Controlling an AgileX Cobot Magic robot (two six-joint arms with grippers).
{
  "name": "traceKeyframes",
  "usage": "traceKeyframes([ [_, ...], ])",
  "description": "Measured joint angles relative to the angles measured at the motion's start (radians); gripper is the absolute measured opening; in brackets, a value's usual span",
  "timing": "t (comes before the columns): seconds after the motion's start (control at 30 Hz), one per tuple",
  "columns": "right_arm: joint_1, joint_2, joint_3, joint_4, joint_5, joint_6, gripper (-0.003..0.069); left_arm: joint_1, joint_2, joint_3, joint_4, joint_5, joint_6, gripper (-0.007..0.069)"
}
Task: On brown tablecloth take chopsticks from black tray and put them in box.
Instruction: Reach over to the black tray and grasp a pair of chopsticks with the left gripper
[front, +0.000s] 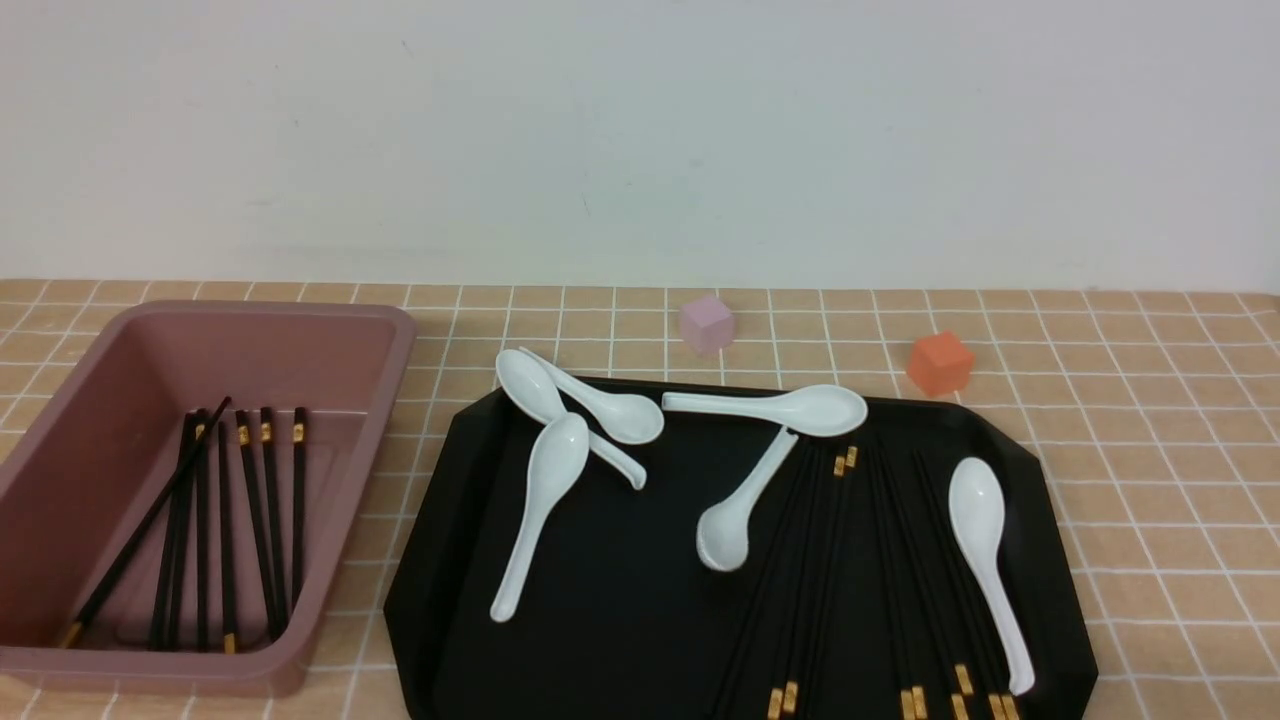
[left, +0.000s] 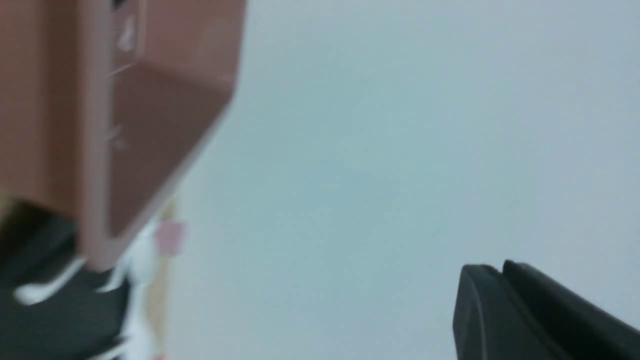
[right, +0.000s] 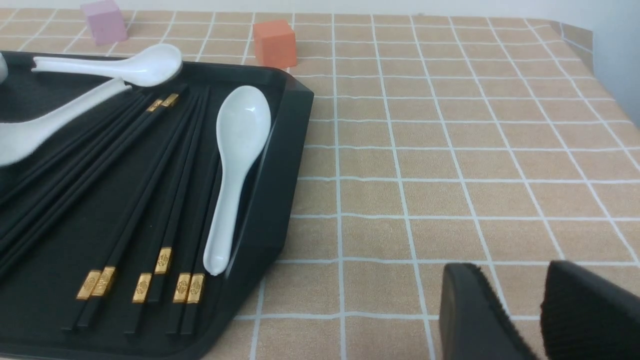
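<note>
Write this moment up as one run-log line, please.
boxed chopsticks: several, in box | tray chopsticks: lying on black tray among spoons | left tool: shut, empty | right tool: open, empty

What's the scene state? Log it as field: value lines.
surface: brown tablecloth
box: robot's left, holds several boxed chopsticks
black tray: right of box
tray chopsticks: several, on the tray's right half
white soup spoons: six, on tray
pink cube, orange cube: beyond tray
left gripper: shut, empty
right gripper: open, empty
</note>
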Motion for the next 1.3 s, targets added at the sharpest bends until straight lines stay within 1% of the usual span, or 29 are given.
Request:
traceKeyframes([
  [0.17,0.000,0.000,0.000,0.000,0.000,0.000,0.0240,0.000,0.000,0.000,-0.039,-0.116,-0.009,0.0049],
  [0.23,0.000,0.000,0.000,0.000,0.000,0.000,0.0240,0.000,0.000,-0.014,-0.031,-0.128,-0.018,0.0033],
  [0.3,0.000,0.000,0.000,0.000,0.000,0.000,0.0240,0.000,0.000,-0.063,0.029,-0.106,0.011,0.0004],
  [0.33,0.000,0.000,0.000,0.000,0.000,0.000,0.0240,0.000,0.000,-0.111,0.087,-0.088,0.059,-0.0013],
  [0.4,0.000,0.000,0.000,0.000,0.000,0.000,0.0240,0.000,0.002,-0.193,0.173,-0.072,0.120,-0.0013],
  [0.43,0.000,0.000,0.000,0.000,0.000,0.000,0.0240,0.000,0.041,-0.299,0.257,-0.035,0.219,-0.0013],
  [0.47,0.000,0.000,0.000,0.000,0.000,0.000,0.0240,0.000,0.066,-0.355,0.290,-0.013,0.251,-0.0013],
  [0.5,0.000,0.000,0.000,0.000,0.000,0.000,0.0240,0.000,0.119,-0.413,0.319,0.041,0.301,-0.0013],
  [0.57,0.000,0.000,0.000,0.000,0.000,0.000,0.0240,0.000,0.244,-0.555,0.380,0.204,0.374,-0.0013],
  [0.6,0.000,0.000,0.000,0.000,0.000,0.000,0.0240,0.000,0.325,-0.623,0.414,0.326,0.400,-0.0013],
  [0.63,0.000,0.000,0.000,0.000,0.000,0.000,0.0240,0.000,0.430,-0.686,0.457,0.490,0.422,-0.0013],
  [0.67,0.000,0.000,0.000,0.000,0.000,0.000,0.0240,0.000,0.487,-0.733,0.487,0.574,0.430,-0.0013],
  [0.7,0.000,0.000,0.000,0.000,0.000,0.000,0.0240,0.000,0.603,-0.798,0.528,0.739,0.448,-0.0013],
  [0.77,0.000,0.000,0.000,0.000,0.000,0.000,0.0240,0.000,0.781,-0.879,0.596,0.950,0.479,-0.0013],
  [0.8,0.000,0.000,0.000,0.000,0.000,0.000,0.0240,0.000,0.876,-0.925,0.621,1.044,0.506,-0.0013],
  [0.87,0.000,0.000,0.000,0.000,0.000,0.000,0.0240,-0.009,1.027,-0.992,0.628,1.154,0.575,-0.0013],
  [0.93,0.000,0.000,0.000,0.000,0.000,0.000,0.0240,-0.047,1.133,-1.035,0.583,1.195,0.630,-0.0013],
  [0.97,0.000,0.000,0.000,0.000,0.000,0.000,0.0240,-0.083,1.175,-1.047,0.549,1.198,0.649,-0.0013],
  [1.0,0.000,0.000,0.000,0.000,0.000,0.000,0.0240,-0.148,1.221,-1.057,0.510,1.188,0.660,-0.0013],
  [1.03,0.000,0.000,0.000,0.000,0.000,0.000,0.0240,-0.159,1.227,-1.060,0.499,1.185,0.663,-0.0013],
  [1.07,0.000,0.000,0.000,0.000,0.000,0.000,0.0240,-0.234,1.268,-1.069,0.479,1.162,0.663,-0.0013],
  [1.1,0.000,0.000,0.000,0.000,0.000,0.000,0.0240,-0.299,1.306,-1.074,0.475,1.131,0.658,-0.0013],
  [1.2,0.000,0.000,0.000,0.000,0.000,0.000,0.0240,-0.433,1.414,-1.104,0.495,1.076,0.640,-0.0013],
  [1.3,0.000,0.000,0.000,0.000,0.000,0.000,0.0240,-0.537,1.533,-1.148,0.536,1.048,0.602,-0.0013],
])
